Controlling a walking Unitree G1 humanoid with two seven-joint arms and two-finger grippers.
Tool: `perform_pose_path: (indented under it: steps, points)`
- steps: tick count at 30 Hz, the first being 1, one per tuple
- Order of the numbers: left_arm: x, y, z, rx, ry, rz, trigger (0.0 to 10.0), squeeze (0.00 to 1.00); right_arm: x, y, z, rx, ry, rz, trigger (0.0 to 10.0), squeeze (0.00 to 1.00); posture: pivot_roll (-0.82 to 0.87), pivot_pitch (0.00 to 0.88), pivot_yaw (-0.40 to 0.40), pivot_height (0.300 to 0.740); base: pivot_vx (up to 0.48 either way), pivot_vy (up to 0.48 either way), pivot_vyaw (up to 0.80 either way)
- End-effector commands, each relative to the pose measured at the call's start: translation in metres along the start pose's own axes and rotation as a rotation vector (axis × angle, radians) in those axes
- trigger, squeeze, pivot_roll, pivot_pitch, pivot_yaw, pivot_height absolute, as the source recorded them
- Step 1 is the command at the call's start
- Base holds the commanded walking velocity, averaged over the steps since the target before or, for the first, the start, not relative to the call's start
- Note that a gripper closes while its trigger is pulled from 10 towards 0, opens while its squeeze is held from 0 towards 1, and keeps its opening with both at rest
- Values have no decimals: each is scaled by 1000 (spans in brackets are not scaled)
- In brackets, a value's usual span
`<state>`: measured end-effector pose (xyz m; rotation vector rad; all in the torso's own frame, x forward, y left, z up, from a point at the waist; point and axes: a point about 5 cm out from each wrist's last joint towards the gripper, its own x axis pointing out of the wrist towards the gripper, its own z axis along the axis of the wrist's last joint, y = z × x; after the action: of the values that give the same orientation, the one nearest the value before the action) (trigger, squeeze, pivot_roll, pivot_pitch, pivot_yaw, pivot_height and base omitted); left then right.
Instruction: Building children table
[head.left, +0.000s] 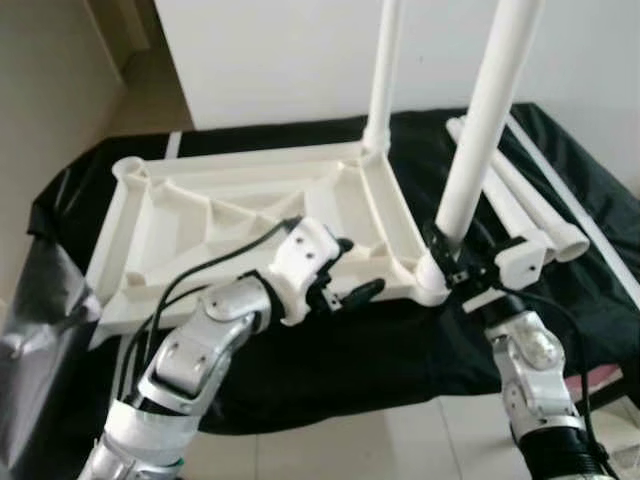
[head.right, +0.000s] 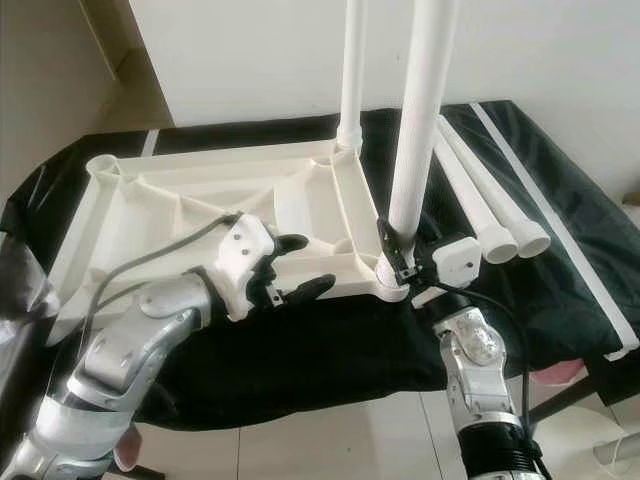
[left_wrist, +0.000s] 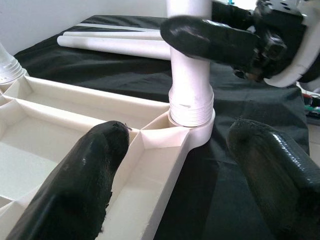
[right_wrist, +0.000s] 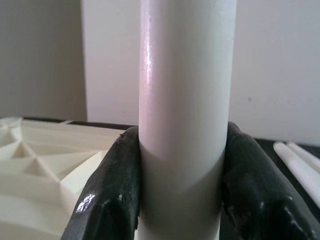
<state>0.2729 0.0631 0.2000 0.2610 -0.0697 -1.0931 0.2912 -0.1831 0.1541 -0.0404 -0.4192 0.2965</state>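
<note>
A white plastic tabletop (head.left: 230, 210) lies upside down on a black cloth. One white leg (head.left: 383, 70) stands upright in its far right corner socket. A second leg (head.left: 480, 130) stands in the near right corner socket (left_wrist: 192, 127), and my right gripper (head.left: 445, 255) is shut on it just above the socket; both fingers (right_wrist: 117, 185) press the tube (right_wrist: 182, 100). My left gripper (head.left: 358, 267) is open and is held in the air above the tabletop's near rim. Two loose legs (head.left: 530, 210) lie on the cloth at the right.
The black cloth (head.left: 330, 360) covers a low surface and hangs over its front edge. A white wall (head.left: 280, 50) stands close behind. Light floor tiles (head.left: 380, 450) lie in front, with something pink (head.left: 615, 380) at the right.
</note>
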Motion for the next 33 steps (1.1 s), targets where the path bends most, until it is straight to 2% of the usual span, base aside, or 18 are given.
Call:
perform_pose_path:
  steps: [1, 7, 10, 18, 24, 30, 32, 33]
  points:
    - [0, 0, 2, 2, -2, -19, 10000, 0, -30, -5, -45, 79, 272, -74, 10000, 0, -49, 100, 45, 740, 0, 0, 0]
    - [-1, 0, 3, 2, -3, -18, 10000, 0, -32, -9, -45, 138, 260, -124, 10000, 0, -47, 98, 45, 740, 0, 0, 0]
    - [-1, 0, 3, 3, -3, -18, 10000, 0, -32, -9, -44, 140, 247, -124, 10000, 0, -49, 99, 47, 740, 0, 0, 0]
    - [-1, -1, 3, 0, -1, -22, 10000, 0, -35, -1, -38, 87, 223, -41, 10000, 0, -52, 102, 49, 740, 0, 0, 0]
    - [-1, -1, 2, -2, -1, -22, 10000, 0, -37, -1, -39, 59, 234, -69, 10000, 0, -50, 105, 46, 740, 0, 0, 0]
    - [0, -1, 3, -4, -3, -21, 10000, 0, -37, -6, -41, 16, 250, -178, 10000, 0, -55, 105, 41, 740, 0, 0, 0]
    - [0, -1, 3, -5, -6, -19, 10000, 0, -37, -10, -45, -37, 281, -326, 10000, 0, -55, 105, 36, 740, 0, 0, 0]
    - [0, -1, 3, -5, -6, -19, 10000, 0, -37, -10, -45, -37, 281, -326, 10000, 0, -55, 105, 36, 740, 0, 0, 0]
